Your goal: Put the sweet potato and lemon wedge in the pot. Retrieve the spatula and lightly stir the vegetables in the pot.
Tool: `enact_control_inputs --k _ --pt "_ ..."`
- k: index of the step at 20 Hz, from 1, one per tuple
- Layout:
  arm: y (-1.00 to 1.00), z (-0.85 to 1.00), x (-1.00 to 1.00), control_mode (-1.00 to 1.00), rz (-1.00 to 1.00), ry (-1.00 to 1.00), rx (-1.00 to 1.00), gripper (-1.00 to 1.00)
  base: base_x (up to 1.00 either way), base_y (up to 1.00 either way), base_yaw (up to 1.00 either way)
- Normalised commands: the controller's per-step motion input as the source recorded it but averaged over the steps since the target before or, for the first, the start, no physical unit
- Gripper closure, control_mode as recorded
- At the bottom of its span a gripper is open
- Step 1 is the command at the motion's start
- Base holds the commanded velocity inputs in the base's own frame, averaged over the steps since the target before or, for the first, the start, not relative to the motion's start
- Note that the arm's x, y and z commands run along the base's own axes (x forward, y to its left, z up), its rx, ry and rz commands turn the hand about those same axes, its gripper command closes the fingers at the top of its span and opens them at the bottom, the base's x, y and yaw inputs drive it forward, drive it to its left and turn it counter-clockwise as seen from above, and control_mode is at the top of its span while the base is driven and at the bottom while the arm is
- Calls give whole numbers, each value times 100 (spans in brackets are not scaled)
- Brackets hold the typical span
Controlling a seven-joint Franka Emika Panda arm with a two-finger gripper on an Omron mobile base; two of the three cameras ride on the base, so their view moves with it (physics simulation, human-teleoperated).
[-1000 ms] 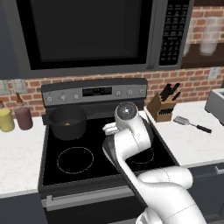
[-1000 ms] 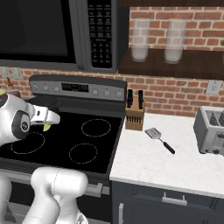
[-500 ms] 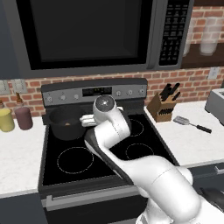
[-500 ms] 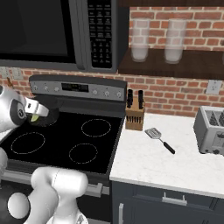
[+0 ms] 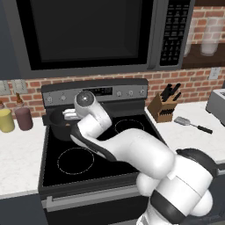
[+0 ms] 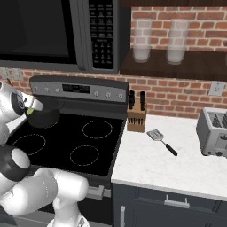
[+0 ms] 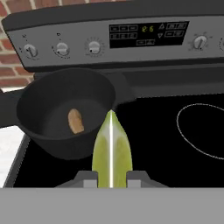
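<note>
The dark pot [image 7: 60, 146] stands on the back left burner of the stove, and the orange-brown sweet potato [image 7: 75, 121] lies inside it. My gripper [image 7: 111, 176] is shut on the yellow-green lemon wedge [image 7: 111, 148], held just beside the pot's right rim and a little above it. In the base views the gripper [image 5: 67, 115] hangs at the pot [image 5: 57, 128], with the wedge [image 6: 30, 111] peeking out by the pot [image 6: 45, 119]. The spatula [image 6: 162, 140] lies on the white counter right of the stove, also visible as the spatula [image 5: 191, 125].
A wooden knife block [image 6: 136, 116] stands right of the stove and a toaster [image 6: 214, 132] at the far right. Yellow [image 5: 5, 121] and maroon [image 5: 23, 119] jars sit on the left counter. The stove's control panel [image 7: 131, 37] rises behind the pot, under a microwave [image 5: 92, 35].
The arm has swung left and back across the stove, carrying the lemon wedge from over the middle burners to the pot's rim.
</note>
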Motion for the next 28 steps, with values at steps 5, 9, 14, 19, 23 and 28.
enact_control_inputs --k 5,9,14,19,23,28 --pt "47 0 45 -100 0 -2 0 100 0 0 0" --pt "33 -9 62 -100 0 0 0 100 0 0 0" --pt "21 -32 70 -100 0 0 0 100 0 0 0" --pt "12 -57 49 -100 0 0 -2 100 0 0 0" --pt "18 -43 34 -100 0 0 -2 100 0 0 0" --pt "21 -9 31 -100 0 0 0 100 0 0 0"
